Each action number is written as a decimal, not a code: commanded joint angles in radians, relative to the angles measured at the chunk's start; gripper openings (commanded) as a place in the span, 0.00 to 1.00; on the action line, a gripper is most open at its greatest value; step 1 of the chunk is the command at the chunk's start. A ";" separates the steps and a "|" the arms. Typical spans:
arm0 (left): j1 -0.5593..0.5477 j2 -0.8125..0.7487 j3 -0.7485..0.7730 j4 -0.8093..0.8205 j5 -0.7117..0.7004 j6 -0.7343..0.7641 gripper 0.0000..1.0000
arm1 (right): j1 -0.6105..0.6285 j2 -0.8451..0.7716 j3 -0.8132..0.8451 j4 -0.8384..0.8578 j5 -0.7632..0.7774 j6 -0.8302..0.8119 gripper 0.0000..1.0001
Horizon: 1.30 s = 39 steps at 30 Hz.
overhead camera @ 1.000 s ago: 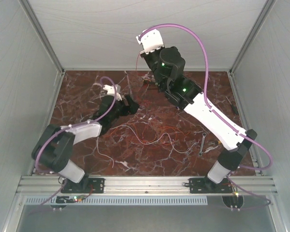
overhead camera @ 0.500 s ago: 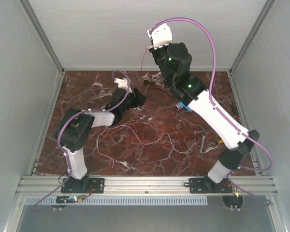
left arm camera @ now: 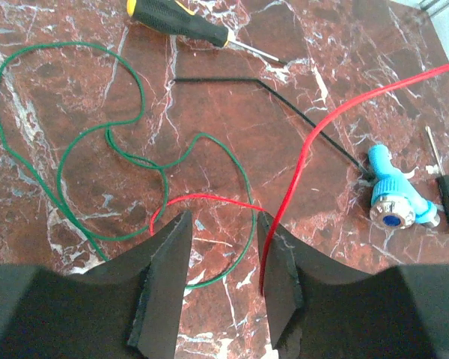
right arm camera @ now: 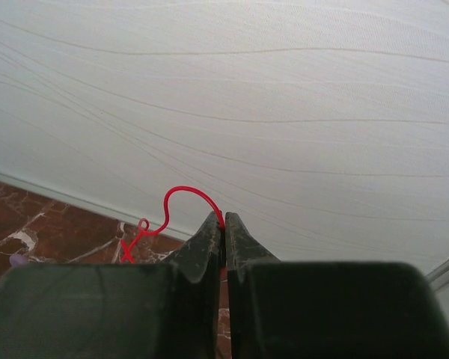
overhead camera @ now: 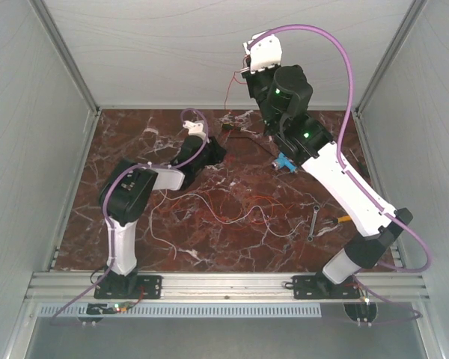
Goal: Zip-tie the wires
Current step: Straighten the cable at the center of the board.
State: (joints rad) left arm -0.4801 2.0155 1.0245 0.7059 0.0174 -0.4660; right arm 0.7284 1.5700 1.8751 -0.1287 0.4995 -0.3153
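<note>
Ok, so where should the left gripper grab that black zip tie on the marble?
Probably grip the zip tie on its straight stretch near the screwdriver, from straight above, jaws across it. It lies flat on the marble and that stretch is bare; the slanted part is crossed by the red wire and ends at the blue tool.

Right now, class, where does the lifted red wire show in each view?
Top external: red wire, top centre.
Left wrist: slanting from bottom centre to the right edge.
Right wrist: looping left of the right fingers.
Shared landmark: marble table, in all three.
</note>
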 commanded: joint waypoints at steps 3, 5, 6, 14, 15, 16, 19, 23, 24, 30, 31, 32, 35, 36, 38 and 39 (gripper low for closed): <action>-0.004 0.027 0.075 0.041 -0.024 0.030 0.40 | -0.006 -0.046 -0.010 0.018 -0.005 0.022 0.00; -0.003 0.035 0.075 0.057 -0.018 0.034 0.36 | -0.006 -0.049 -0.012 0.018 -0.008 0.024 0.00; -0.003 0.039 0.072 0.070 -0.012 0.033 0.31 | -0.006 -0.050 -0.013 0.018 -0.009 0.025 0.00; -0.004 0.005 0.083 0.032 -0.061 0.097 0.00 | -0.007 -0.075 -0.033 0.021 0.008 0.016 0.00; -0.003 -0.016 0.086 0.004 -0.073 0.119 0.00 | -0.007 -0.082 -0.036 0.021 0.010 0.016 0.00; -0.003 -0.044 0.092 -0.024 -0.079 0.141 0.00 | -0.007 -0.090 -0.040 0.019 0.012 0.016 0.00; -0.003 -0.142 0.118 -0.156 -0.100 0.228 0.00 | -0.009 -0.120 -0.048 0.006 0.013 0.029 0.00; -0.003 -0.279 0.170 -0.385 -0.150 0.375 0.00 | -0.009 -0.178 -0.083 -0.015 0.018 0.064 0.00; -0.003 -0.319 0.183 -0.435 -0.164 0.411 0.00 | -0.010 -0.193 -0.094 -0.020 0.019 0.077 0.00; -0.003 -0.491 0.209 -0.675 -0.245 0.587 0.00 | -0.020 -0.284 -0.187 -0.073 0.005 0.149 0.00; -0.004 -0.520 0.207 -0.695 -0.256 0.617 0.00 | -0.020 -0.297 -0.206 -0.083 -0.003 0.161 0.00; -0.003 -0.553 0.200 -0.705 -0.275 0.649 0.00 | -0.021 -0.314 -0.225 -0.091 -0.011 0.172 0.00; -0.003 -0.638 0.163 -0.697 -0.343 0.762 0.00 | -0.021 -0.359 -0.288 -0.116 -0.038 0.214 0.00; -0.002 -0.663 0.147 -0.685 -0.366 0.796 0.00 | -0.022 -0.372 -0.305 -0.123 -0.045 0.223 0.00; 0.000 -0.705 0.116 -0.659 -0.408 0.857 0.00 | -0.021 -0.394 -0.336 -0.150 -0.079 0.248 0.00; 0.001 -0.723 0.101 -0.650 -0.425 0.889 0.00 | -0.023 -0.403 -0.348 -0.168 -0.097 0.259 0.00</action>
State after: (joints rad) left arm -0.4801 1.3575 1.1629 0.0475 -0.2943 0.2405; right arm 0.7113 1.2121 1.5661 -0.2371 0.4667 -0.1318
